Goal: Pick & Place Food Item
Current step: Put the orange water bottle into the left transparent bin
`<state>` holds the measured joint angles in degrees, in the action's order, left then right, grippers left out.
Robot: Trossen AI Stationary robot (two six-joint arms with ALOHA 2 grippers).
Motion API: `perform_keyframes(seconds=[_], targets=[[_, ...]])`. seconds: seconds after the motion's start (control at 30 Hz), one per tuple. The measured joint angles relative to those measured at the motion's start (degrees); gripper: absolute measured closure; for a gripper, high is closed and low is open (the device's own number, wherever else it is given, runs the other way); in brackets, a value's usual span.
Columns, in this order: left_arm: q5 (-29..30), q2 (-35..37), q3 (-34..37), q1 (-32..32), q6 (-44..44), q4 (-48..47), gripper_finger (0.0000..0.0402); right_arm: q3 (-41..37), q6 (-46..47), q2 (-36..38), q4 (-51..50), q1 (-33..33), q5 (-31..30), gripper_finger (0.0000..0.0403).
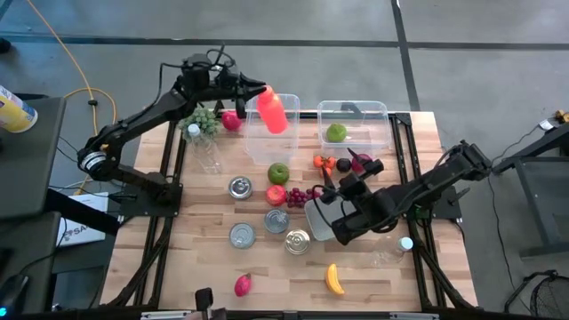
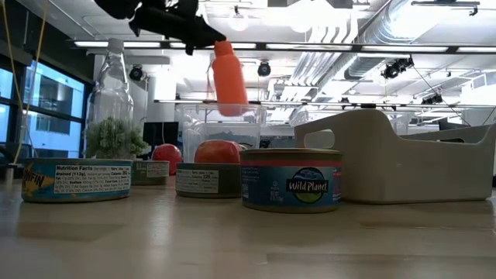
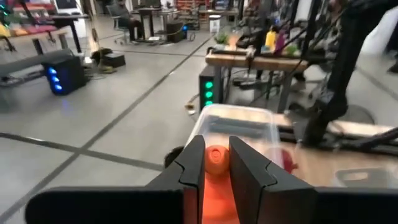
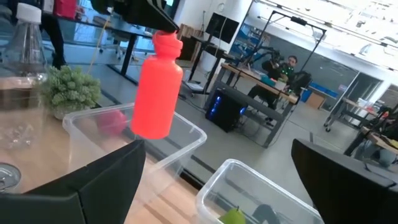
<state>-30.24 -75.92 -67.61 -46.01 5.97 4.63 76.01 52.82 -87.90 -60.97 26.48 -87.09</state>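
Orange-red is the colour to watch: your left pincer [image 1: 253,92] has its fingers clamped tight on the neck of an orange bottle [image 1: 273,112], which hangs tilted in the air over the left clear bin [image 1: 289,142] near the top centre of the high view. In the low view the bottle [image 2: 228,78] dangles above that bin's rim, clear of the counter [image 1: 213,267], and in the left wrist view you see its cap [image 3: 216,157] pinched between the two dark fingers.

Your right pincer [image 1: 361,160] sits at the centre-right of the high view, well above the counter, its fingers spread wide with nothing between them.

A second clear bin [image 1: 378,124] to the right holds a green apple [image 1: 336,132]. Below the bins you have another green apple [image 1: 278,172], a red apple [image 1: 276,195], purple grapes [image 1: 298,195] and several tins [image 1: 242,235]. A banana [image 1: 334,279] lies near the bottom edge. A green leafy plant and a clear glass bottle [image 1: 204,149] lie at the upper left.
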Motion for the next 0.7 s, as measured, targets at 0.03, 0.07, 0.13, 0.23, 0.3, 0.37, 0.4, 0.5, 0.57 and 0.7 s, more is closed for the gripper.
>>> perform_keyframes(seconds=[0.03,0.07,0.13,0.23,0.3,0.37,0.4,0.5,0.57,0.7], targets=[[1.59,0.00,0.00,0.06,0.70,-0.32,0.0359,0.00,-0.04,0.00,0.00,0.00,0.04,0.0009],[3.48,-0.02,0.00,0.10,1.12,-0.80,0.0359,0.00,-0.06,0.00,0.00,-0.02,0.02,0.0009],[6.75,-0.61,0.00,0.08,1.28,-1.69,0.0358,0.00,-0.06,0.00,0.00,-0.17,-0.16,0.0009],[8.45,-2.92,0.12,0.01,1.29,-3.89,0.0358,0.00,-0.09,-0.04,0.00,-0.39,-0.41,0.0009],[9.51,-4.94,0.20,0.04,0.80,-3.97,0.0357,0.00,-0.09,-0.04,-0.02,-0.58,-0.89,0.0009],[11.08,-7.02,0.20,0.13,0.89,-3.75,0.0357,0.00,-0.11,-0.04,-0.02,-0.66,-1.12,0.0009],[12.09,-8.03,0.20,0.36,1.19,-3.74,0.0357,0.00,-0.11,-0.04,-0.02,-0.66,-1.10,0.0009],[15.94,-10.29,0.26,0.56,1.30,-3.98,0.0356,0.00,-0.11,-0.37,-0.04,-0.66,-0.51,0.0009],[17.19,-11.05,0.26,0.56,0.02,-3.83,0.0356,0.00,-0.54,-0.54,-0.04,-0.66,-0.38,0.0009],[17.40,-12.11,0.28,0.54,-0.72,-3.77,0.0356,0.00,-1.98,-0.55,-0.04,-0.63,1.49,0.0009]])
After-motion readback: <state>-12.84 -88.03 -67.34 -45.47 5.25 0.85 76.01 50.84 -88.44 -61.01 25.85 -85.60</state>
